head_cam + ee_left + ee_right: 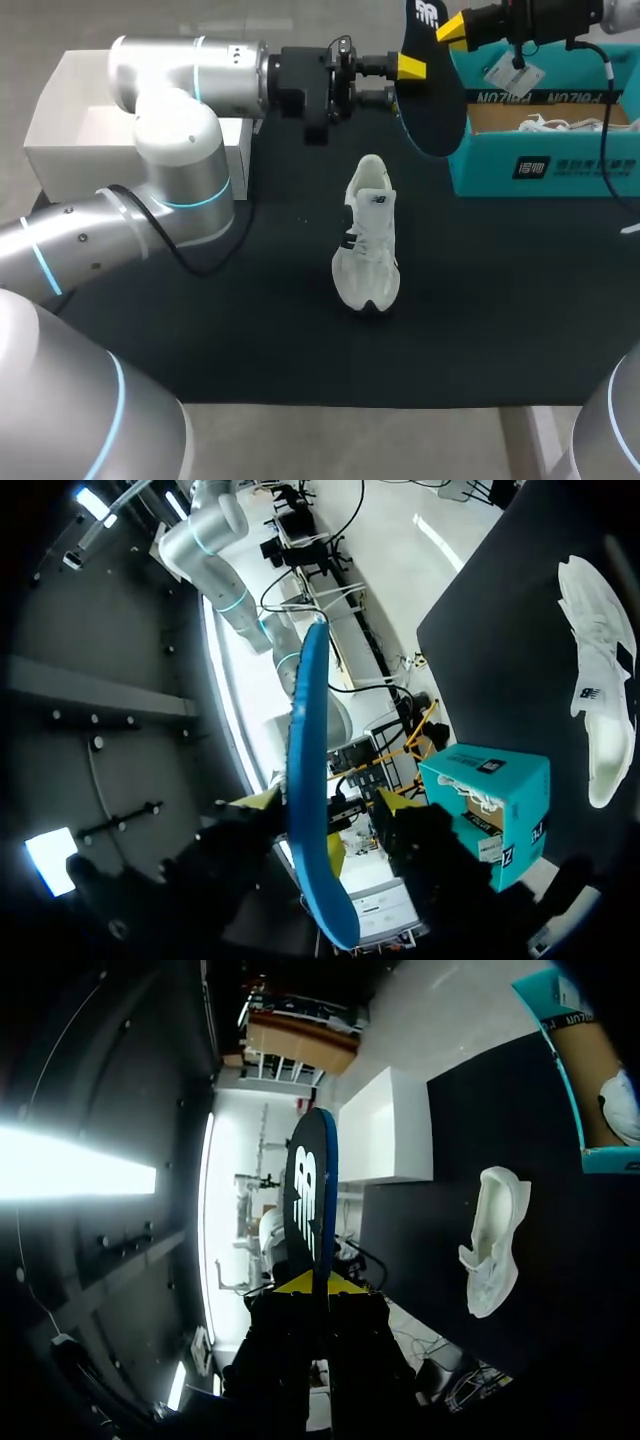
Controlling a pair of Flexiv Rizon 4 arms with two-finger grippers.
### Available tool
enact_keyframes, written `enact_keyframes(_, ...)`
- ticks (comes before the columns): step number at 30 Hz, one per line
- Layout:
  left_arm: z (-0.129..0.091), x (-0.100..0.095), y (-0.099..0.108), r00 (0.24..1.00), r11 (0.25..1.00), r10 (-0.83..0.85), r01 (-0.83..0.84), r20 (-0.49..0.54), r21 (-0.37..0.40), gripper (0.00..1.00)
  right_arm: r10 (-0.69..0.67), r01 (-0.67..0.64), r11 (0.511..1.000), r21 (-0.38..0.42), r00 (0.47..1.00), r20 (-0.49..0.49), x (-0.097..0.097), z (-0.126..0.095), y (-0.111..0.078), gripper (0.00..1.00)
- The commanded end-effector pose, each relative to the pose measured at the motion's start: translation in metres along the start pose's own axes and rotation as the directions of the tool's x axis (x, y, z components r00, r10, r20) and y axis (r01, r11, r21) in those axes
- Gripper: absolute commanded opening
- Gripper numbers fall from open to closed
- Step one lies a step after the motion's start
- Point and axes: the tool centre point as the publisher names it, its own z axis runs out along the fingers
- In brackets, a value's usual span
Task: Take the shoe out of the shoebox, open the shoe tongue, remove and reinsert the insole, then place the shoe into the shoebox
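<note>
The silver-grey, smooth-shelled left arm (170, 130) is built of thick rounded cylinders; each joint is ringed by a thin glowing cyan band (195, 203); a slack black cable (200, 262) is run beneath the elbow; the wrist is finished by the matte black, angular left gripper (403, 82), tipped in bright yellow; the right arm (560, 15) is silver-grey too, with a black wrist block; a thin black wire (607, 120) is hung from it; the black right gripper (452, 28) is likewise tipped in yellow; two large grey rounded housings (60, 400) with cyan rings are seen at the near corners.
</note>
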Motion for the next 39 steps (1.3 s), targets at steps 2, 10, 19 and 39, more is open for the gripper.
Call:
enact_keyframes(2,0.010,0.002,0.000,1.000,1.000,0.006,-0.006,0.002,-0.001,0.46,0.006,-0.006,1.000,-0.004,1.000,0.000,-0.003,0.007,0.000,0.00)
enact_keyframes(10,0.005,0.000,-0.004,1.000,1.000,0.009,-0.009,-0.005,-0.015,0.00,0.012,-0.012,1.000,-0.004,1.000,0.012,-0.006,0.004,-0.003,0.00)
enact_keyframes(19,0.003,0.004,-0.008,1.000,0.999,-0.001,0.000,-0.001,-0.039,0.00,0.006,-0.007,0.996,-0.085,1.000,-0.004,-0.002,0.001,-0.005,1.00)
enact_keyframes(39,-0.027,-0.017,0.009,0.990,0.991,-0.129,0.131,0.059,-0.027,0.00,-0.261,0.244,0.954,-0.176,0.962,-0.082,0.004,-0.047,-0.057,1.00)
